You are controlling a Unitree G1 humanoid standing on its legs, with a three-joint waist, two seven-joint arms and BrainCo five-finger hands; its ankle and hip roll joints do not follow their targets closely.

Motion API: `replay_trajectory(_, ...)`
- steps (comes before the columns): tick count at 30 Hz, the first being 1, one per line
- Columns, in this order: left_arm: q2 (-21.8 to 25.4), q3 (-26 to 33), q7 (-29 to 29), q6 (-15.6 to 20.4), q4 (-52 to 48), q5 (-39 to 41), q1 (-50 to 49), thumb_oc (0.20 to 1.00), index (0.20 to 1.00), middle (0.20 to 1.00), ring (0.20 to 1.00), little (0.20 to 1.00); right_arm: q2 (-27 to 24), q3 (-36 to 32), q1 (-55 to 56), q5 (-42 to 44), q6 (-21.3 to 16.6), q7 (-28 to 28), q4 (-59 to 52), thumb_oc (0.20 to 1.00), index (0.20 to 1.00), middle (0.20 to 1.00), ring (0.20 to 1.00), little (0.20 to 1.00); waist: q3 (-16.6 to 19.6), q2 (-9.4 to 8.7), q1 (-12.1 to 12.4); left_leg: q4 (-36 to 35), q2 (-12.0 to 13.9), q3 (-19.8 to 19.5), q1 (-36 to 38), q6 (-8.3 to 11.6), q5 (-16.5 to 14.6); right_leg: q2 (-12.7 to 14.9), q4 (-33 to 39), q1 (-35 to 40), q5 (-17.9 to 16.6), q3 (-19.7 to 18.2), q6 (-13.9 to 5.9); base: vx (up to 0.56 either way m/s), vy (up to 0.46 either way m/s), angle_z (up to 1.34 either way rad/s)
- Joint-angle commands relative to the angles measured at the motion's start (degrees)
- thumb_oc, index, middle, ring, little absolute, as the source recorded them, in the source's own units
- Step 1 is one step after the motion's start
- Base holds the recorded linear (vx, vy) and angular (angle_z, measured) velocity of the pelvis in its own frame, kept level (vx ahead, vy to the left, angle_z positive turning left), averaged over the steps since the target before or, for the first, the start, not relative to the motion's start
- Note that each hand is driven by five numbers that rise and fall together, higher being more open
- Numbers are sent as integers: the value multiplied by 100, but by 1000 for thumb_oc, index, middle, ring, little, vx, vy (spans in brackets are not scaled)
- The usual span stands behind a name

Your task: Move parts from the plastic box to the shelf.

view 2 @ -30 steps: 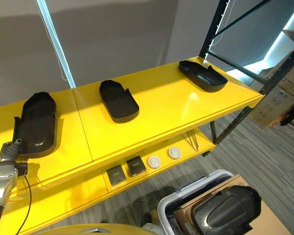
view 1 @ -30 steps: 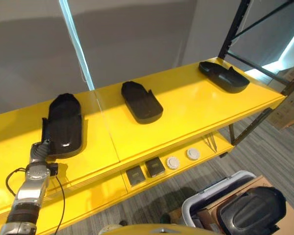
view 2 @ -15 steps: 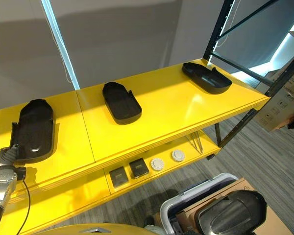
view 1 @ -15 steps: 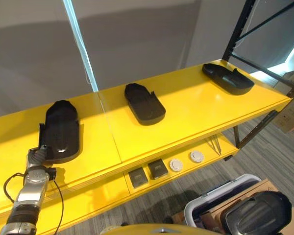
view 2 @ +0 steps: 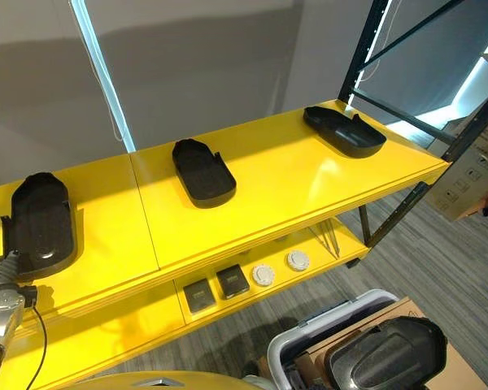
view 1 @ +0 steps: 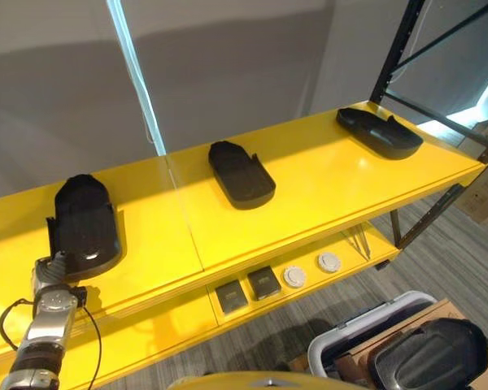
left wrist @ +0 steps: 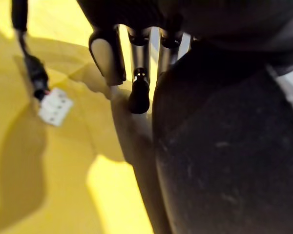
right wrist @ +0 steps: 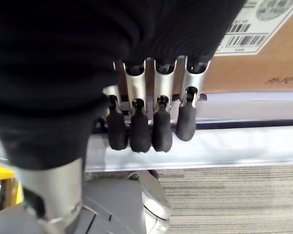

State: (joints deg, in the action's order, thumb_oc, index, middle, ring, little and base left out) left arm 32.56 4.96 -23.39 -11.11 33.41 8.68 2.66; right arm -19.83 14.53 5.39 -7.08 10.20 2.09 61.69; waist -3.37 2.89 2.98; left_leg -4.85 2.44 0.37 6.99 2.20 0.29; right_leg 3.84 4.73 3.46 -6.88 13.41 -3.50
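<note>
Three black parts lie along the yellow shelf: left part, middle part, right part. The left hand touches the left part's near end (grip unclear). The right hand hangs with relaxed fingers, holding nothing, over the plastic box, where another part sits

Not much readable here tbh. Spotted a white sticker with barcodes and tiny print on the cardboard box in the right wrist view, plus faint stamped characters lower on that cardboard, too pale to make out. Dark markings on another carton too, way too small.
</note>
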Motion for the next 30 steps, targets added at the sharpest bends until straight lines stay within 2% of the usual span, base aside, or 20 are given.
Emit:
replay_trajectory(1,-71,145,120,-26,443,-1,45,1000,1000,1000,1000,1000,-287,173,-284,-111,-50,-10,53,1000,1000,1000,1000,1000,-117,-104,17,66,300,382,-293,220,268,379,-464,250,633,-23,-523,0,0,0)
replay_trajectory(10,162,224,155,30,401,-149,104,1000,1000,1000,1000,1000,-297,199,-311,-122,-37,9,80,1000,1000,1000,1000,1000,-113,-93,27,68,294,383,-277,206,263,387,-468,262,632,-26,-523,0,0,0)
replay_trajectory(14,314,378,135,17,73,-328,80,1000,1000,1000,1000,1000,-282,182,-300,-111,-59,-7,114,1000,1000,1000,1000,1000,-117,-103,66,75,288,356,-276,202,258,392,-476,273,640,-10,-521,0,0,0)
replay_trajectory(19,543,607,104,-114,-488,-584,27,1000,1000,1000,1000,1000,-258,150,-288,-84,-113,-27,174,1000,1000,1000,1000,1000,-111,-113,126,73,278,319,-273,201,250,396,-463,303,646,22,-520,5,-4,4)
replay_trajectory(22,835,898,8,-109,-1037,-769,-64,1000,1000,1000,1000,1000,-258,122,-254,-74,-57,-15,96,1000,1000,1000,1000,1000,-108,-121,175,76,273,285,-271,199,247,398,-471,322,660,42,-516,7,-7,5)
replay_trajectory(27,1235,1402,57,9,-1884,-929,-248,1000,1000,1000,1000,1000,-220,65,-205,-80,-55,-8,49,1000,1000,1000,1000,1000,-88,-133,272,65,253,224,-272,204,237,402,-457,362,667,91,-523,6,-8,8)
replay_trajectory(30,1336,1587,122,251,-2203,-837,-323,1000,1000,1000,1000,1000,-201,59,-196,-103,-50,-19,28,1000,1000,1000,1000,1000,-74,-145,305,64,241,207,-274,207,225,403,-455,374,674,108,-530,1,-3,8)
